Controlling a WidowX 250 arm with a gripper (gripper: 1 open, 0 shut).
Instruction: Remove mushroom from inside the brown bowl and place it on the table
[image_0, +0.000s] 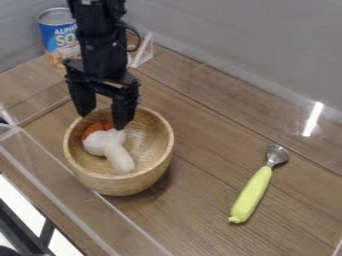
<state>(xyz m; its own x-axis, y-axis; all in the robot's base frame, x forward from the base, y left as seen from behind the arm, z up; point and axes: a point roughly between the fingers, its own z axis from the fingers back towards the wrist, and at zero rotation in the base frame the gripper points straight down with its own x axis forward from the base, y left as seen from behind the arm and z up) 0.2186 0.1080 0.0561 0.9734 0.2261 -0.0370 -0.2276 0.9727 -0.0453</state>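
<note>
The brown bowl (147, 170) sits on the table (214, 130) toward the near left. Inside it lies the mushroom (110, 147) on its side, cream stem toward the front, orange-brown cap toward the back left. My gripper (104, 112) hangs straight down over the bowl's back rim, just above the cap. Its two black fingers (123, 112) stand apart with nothing between them, so it is open. The fingers hide part of the cap.
A soup can (56, 32) stands at the back left behind the arm. A yellow-green handled spoon (255, 190) lies at the right front. Clear plastic walls (27, 150) edge the tabletop, close to the bowl on the left and front.
</note>
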